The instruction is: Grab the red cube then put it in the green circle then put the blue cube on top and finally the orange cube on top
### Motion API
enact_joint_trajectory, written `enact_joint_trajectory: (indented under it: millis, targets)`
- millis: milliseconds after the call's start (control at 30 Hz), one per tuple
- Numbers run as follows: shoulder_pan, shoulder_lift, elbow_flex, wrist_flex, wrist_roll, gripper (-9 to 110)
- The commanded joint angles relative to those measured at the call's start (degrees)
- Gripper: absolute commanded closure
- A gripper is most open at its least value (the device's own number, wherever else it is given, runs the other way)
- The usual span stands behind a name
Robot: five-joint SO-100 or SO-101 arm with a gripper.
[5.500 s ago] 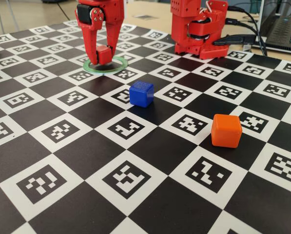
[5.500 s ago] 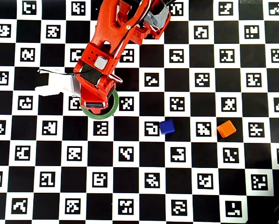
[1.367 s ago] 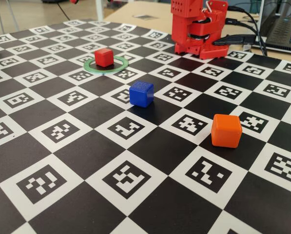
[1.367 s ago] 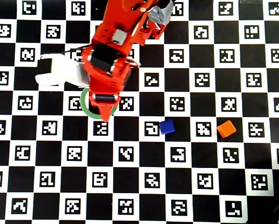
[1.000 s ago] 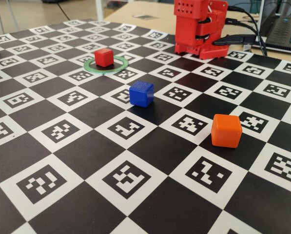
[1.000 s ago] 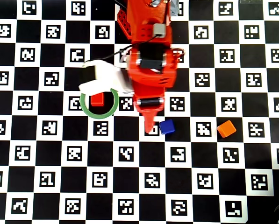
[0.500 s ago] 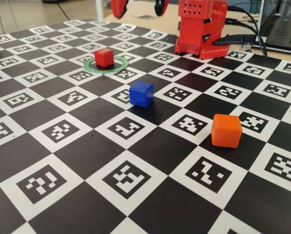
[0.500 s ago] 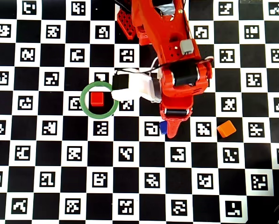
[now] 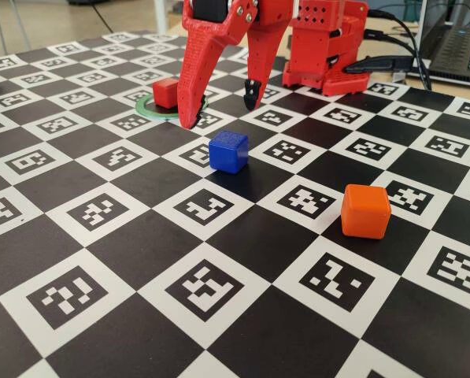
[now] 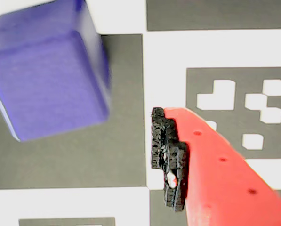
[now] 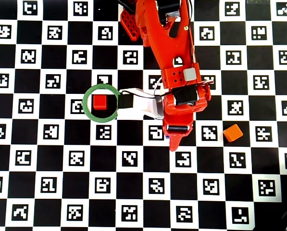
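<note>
Matte blue cube point(image 9: 228, 151), rounded edges, sits just below and in front of the spread jaws of the red plastic gripper point(image 9: 221, 104), untouched. Arm reaches out from its base, fingers pointing down (serrated black pad point(image 10: 168, 157) on one). Red cube point(image 9: 166, 92) rests inside the thin green circle point(image 11: 87, 109), beside the jaws.

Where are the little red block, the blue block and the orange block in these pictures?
Red cube point(image 11: 100, 101), overhead view: its top face, inside the green ring.
Blue cube point(image 9: 228, 151), fixed view: its front face, below the open gripper.
Orange cube point(image 9: 365, 212), fixed view: its front face.
</note>
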Motion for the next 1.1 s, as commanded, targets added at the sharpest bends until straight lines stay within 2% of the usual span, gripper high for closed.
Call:
enact_joint_trajectory:
  millis: [0, 467, 1067]
  targets:
    - [-0.79, 0.00, -0.44, -1.58, 0.18, 56]
    - [0.70, -3.43, 3.16, -9.58, -1.58, 56]
    - [0.62, -4.22, 2.90, -10.11, -2.99, 56]
